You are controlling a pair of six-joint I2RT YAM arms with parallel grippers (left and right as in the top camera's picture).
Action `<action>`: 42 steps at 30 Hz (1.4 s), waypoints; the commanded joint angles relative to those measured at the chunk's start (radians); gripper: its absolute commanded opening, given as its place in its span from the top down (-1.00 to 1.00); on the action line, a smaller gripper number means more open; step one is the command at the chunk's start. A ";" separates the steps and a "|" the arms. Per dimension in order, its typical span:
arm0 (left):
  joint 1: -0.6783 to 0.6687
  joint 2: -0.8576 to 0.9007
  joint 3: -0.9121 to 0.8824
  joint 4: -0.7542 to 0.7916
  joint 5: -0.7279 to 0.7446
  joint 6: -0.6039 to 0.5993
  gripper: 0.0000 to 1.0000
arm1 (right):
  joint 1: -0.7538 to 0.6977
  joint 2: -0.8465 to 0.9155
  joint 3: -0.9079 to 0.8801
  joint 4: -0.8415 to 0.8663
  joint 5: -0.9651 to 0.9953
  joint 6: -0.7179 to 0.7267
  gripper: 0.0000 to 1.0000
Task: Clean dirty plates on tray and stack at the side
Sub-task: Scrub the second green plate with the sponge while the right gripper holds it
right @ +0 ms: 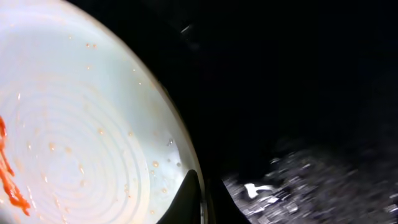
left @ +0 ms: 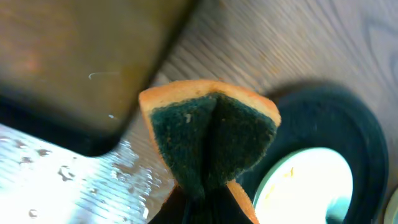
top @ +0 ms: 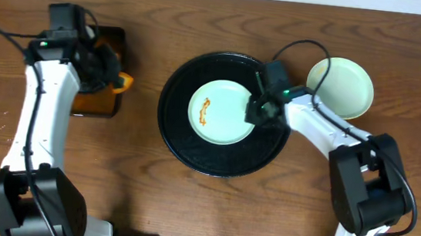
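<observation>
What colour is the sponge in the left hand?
The sponge is dark green with orange backing, best seen in the left wrist view.

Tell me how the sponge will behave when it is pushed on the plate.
Probably soft: the sponge is creased down its middle. Its dark green face looks rough, so it likely drags rather than slides over the plate.

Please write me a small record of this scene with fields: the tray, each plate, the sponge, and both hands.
round tray: middle of the table, holds one plate
smeared plate: pale mint, orange smear on its left part
other plate: on the table, right of the round tray
sponge: folded, green side outward
left hand: shut on sponge, at rectangular tray
right hand: shut on smeared plate's right rim
</observation>
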 commanded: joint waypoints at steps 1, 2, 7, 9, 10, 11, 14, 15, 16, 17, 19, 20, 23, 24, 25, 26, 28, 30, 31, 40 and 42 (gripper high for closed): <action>-0.099 0.005 -0.011 -0.005 0.017 0.024 0.83 | -0.044 0.040 0.008 0.002 0.005 -0.027 0.65; -0.124 0.005 -0.013 -0.005 0.017 0.024 0.83 | -0.047 0.040 0.008 0.002 0.005 -0.027 0.55; -0.281 0.005 -0.058 0.067 0.016 0.024 0.83 | -0.029 0.049 0.008 0.002 -0.026 -0.026 -0.22; -0.324 0.006 -0.091 0.111 0.016 0.024 0.83 | -0.016 0.049 0.008 0.002 0.001 -0.026 -0.65; -0.339 0.006 -0.105 0.125 0.016 0.024 0.83 | -0.014 0.049 0.008 0.002 0.023 -0.026 -0.68; -0.352 0.006 -0.117 0.137 0.016 0.024 0.83 | -0.013 0.049 0.008 0.002 0.035 -0.026 -0.66; -0.395 0.006 -0.171 0.185 0.016 0.024 0.82 | -0.013 0.049 0.008 -0.013 0.087 -0.027 -0.80; -0.404 0.006 -0.183 0.199 0.016 0.024 0.83 | -0.013 0.049 0.008 -0.014 0.087 -0.027 -0.76; -0.412 0.006 -0.192 0.209 0.016 0.024 0.83 | -0.013 0.049 0.008 -0.016 0.087 -0.027 -0.57; -0.417 0.006 -0.200 0.220 0.016 0.024 0.83 | -0.013 0.049 0.008 -0.018 0.087 -0.034 -0.06; -0.427 0.006 -0.212 0.239 0.017 0.023 0.83 | -0.013 0.049 0.008 -0.023 0.087 -0.034 0.31; -0.432 0.006 -0.216 0.243 0.017 0.023 0.83 | -0.014 0.049 0.008 -0.028 0.087 -0.034 0.38; -0.447 0.006 -0.217 0.243 0.017 0.024 0.83 | -0.014 0.049 0.008 -0.037 0.087 -0.034 0.53; -0.454 0.006 -0.217 0.245 0.017 0.024 0.83 | -0.014 0.049 0.008 -0.037 0.087 -0.034 0.64; -0.465 0.006 -0.217 0.248 0.017 0.024 0.83 | -0.014 0.049 0.008 -0.037 0.087 -0.034 0.98; -0.472 0.006 -0.217 0.250 0.017 0.024 0.83 | -0.014 0.049 0.008 -0.038 0.086 -0.040 0.98; -0.494 0.007 -0.217 0.266 0.016 0.024 0.82 | -0.014 0.049 0.008 -0.045 0.087 -0.050 0.98; -0.505 0.015 -0.217 0.285 0.016 0.023 0.83 | -0.014 0.049 0.008 -0.048 0.087 -0.053 0.95; -0.514 0.032 -0.217 0.309 0.016 0.019 0.83 | -0.014 0.049 0.008 -0.048 0.087 -0.053 0.95; -0.563 0.189 -0.218 0.482 0.082 -0.102 0.83 | -0.013 0.049 0.008 -0.046 0.087 -0.052 0.86; -0.582 0.215 -0.218 0.528 0.107 -0.103 0.82 | -0.013 0.049 0.008 -0.045 0.087 -0.052 0.86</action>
